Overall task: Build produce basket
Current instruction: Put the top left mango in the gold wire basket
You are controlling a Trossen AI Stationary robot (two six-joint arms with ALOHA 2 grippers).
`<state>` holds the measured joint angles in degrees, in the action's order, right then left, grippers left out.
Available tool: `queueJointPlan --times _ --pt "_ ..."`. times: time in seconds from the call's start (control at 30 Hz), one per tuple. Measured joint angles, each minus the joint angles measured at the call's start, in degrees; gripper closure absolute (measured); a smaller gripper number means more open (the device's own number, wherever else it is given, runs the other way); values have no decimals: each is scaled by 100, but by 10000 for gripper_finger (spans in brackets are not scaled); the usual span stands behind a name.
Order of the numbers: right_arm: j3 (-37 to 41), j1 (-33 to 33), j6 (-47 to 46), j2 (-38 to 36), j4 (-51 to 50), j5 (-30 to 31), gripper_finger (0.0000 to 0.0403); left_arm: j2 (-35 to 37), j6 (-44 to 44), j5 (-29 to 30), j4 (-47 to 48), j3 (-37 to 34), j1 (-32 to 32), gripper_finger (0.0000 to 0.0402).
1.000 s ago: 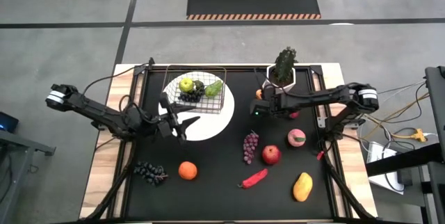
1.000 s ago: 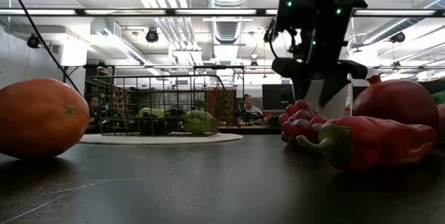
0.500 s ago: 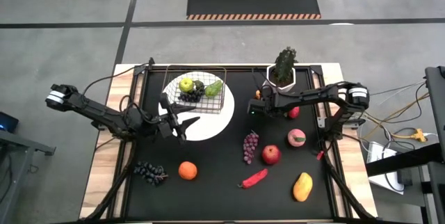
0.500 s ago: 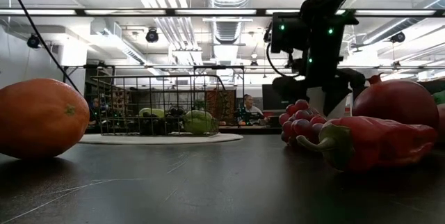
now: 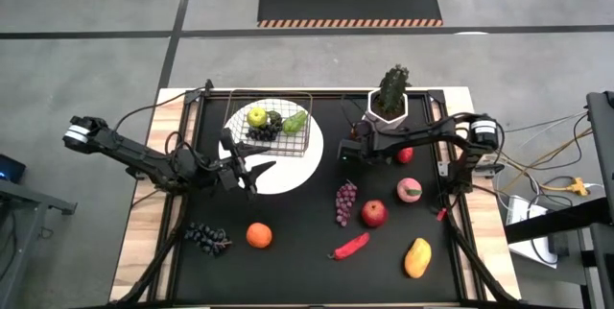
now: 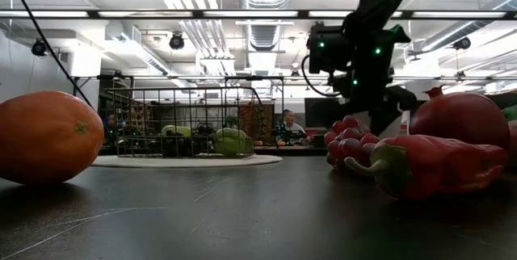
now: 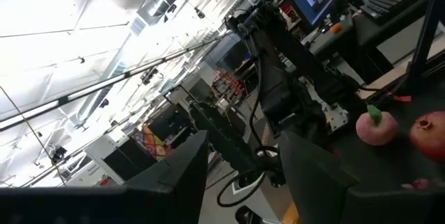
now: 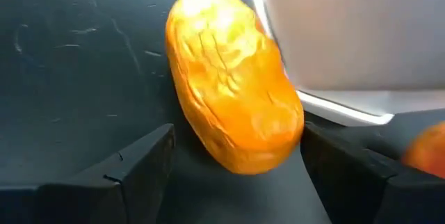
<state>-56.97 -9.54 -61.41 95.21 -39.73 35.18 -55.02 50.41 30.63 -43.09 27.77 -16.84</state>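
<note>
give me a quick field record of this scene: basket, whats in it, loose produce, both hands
basket: wire basket on the white plate, far left part of the mat
in basket: green apple, grapes, green pear
loose produce: grape bunch, orange, chili, second grape bunch, red apple, peach, mango
left hand: over the plate, holding nothing
right hand: open, straddling an orange fruit beside the white pot

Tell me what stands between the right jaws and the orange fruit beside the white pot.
Nothing visible does. The right gripper has its jaws open on either side of the orange fruit, with only bare black mat between them. The white pot presses against the fruit's far side, crowding one jaw's path.
</note>
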Motion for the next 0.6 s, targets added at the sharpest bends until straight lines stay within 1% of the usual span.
queueJointPlan --times 0.27,0.6 --pt "-2 2 399 134 545 -49 129 -2 2 0 2 0 0 240" --pt "-1 2 732 90 787 -54 192 0 2 1 4 0 0 240"
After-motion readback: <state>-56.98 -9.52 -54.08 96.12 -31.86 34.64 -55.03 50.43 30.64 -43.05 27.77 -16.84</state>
